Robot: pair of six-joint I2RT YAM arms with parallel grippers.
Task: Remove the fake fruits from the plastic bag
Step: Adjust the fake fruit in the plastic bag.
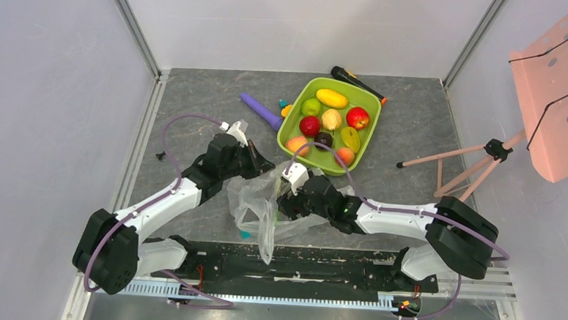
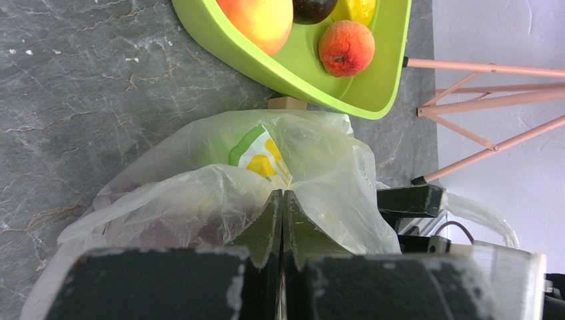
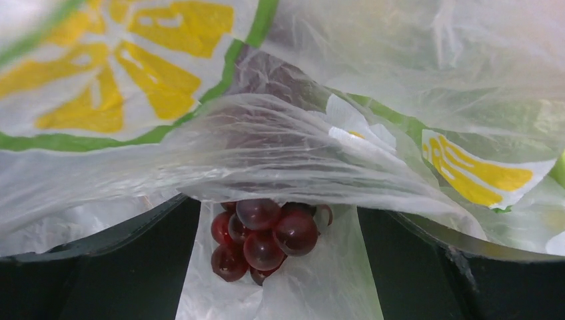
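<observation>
The thin see-through plastic bag [image 1: 258,203], printed with lemon slices, lies crumpled between my two arms. My left gripper [image 1: 265,164] is shut on a fold of the bag's film [image 2: 282,195] at its far edge. My right gripper [image 1: 282,202] is pushed into the bag's mouth with its jaws wide open. A dark purple grape bunch [image 3: 264,239] lies between its fingers [image 3: 100,267] without touching them, and bag film drapes over the fingertips. Several fake fruits, red, yellow, green and peach, lie in the lime-green tray [image 1: 292,109]; a peach [image 2: 346,48] shows in the left wrist view.
A long purple stick [image 1: 261,111] and small orange and teal blocks [image 1: 284,107] lie left of the tray. A black and orange tool [image 1: 355,81] lies behind it. A pink tripod [image 1: 479,159] with a perforated board [image 1: 563,94] stands at the right. A small black part [image 1: 162,155] lies at the left.
</observation>
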